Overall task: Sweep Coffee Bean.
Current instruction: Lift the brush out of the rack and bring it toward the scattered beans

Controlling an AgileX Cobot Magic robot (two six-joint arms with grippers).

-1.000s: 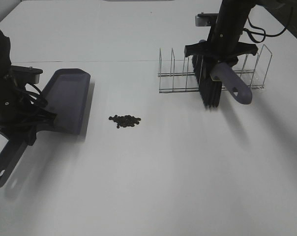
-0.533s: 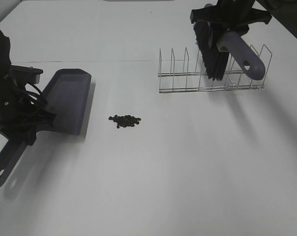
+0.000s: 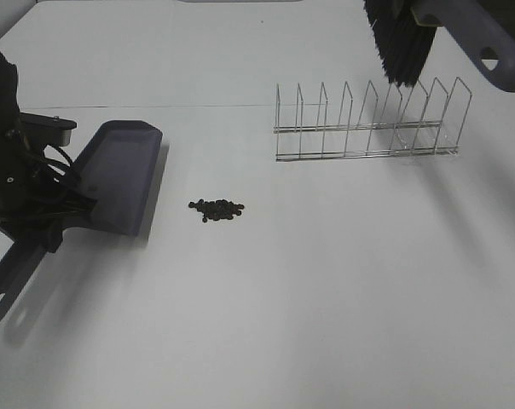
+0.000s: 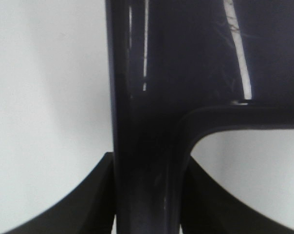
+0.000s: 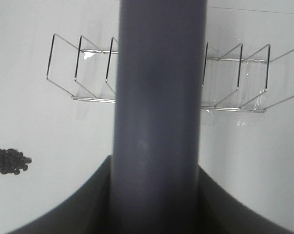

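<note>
The coffee bean (image 3: 216, 209) pile lies as a small dark cluster on the white table, a little right of the dustpan (image 3: 117, 175). My left gripper (image 3: 46, 228) is shut on the dustpan's handle, and the pan's open edge faces the beans. The left wrist view shows the dark handle (image 4: 147, 97) clamped in my left gripper (image 4: 151, 157). The brush hangs high at the back right, black bristles (image 3: 400, 43) down and purple handle (image 3: 483, 43) slanting right. My right gripper (image 5: 154, 163) is shut on the brush handle (image 5: 159, 97); the beans (image 5: 9, 161) show off to one side.
A wire rack (image 3: 368, 123) with several upright dividers stands at the back right, below the raised brush; it also shows behind the handle as the rack (image 5: 244, 97). The dustpan's handle end (image 3: 3, 290) reaches toward the front left edge.
My right arm has lifted the brush up out of the wire rack and carried it higher and to the right. The dustpan has shifted only slightly; the beans have not moved.
</note>
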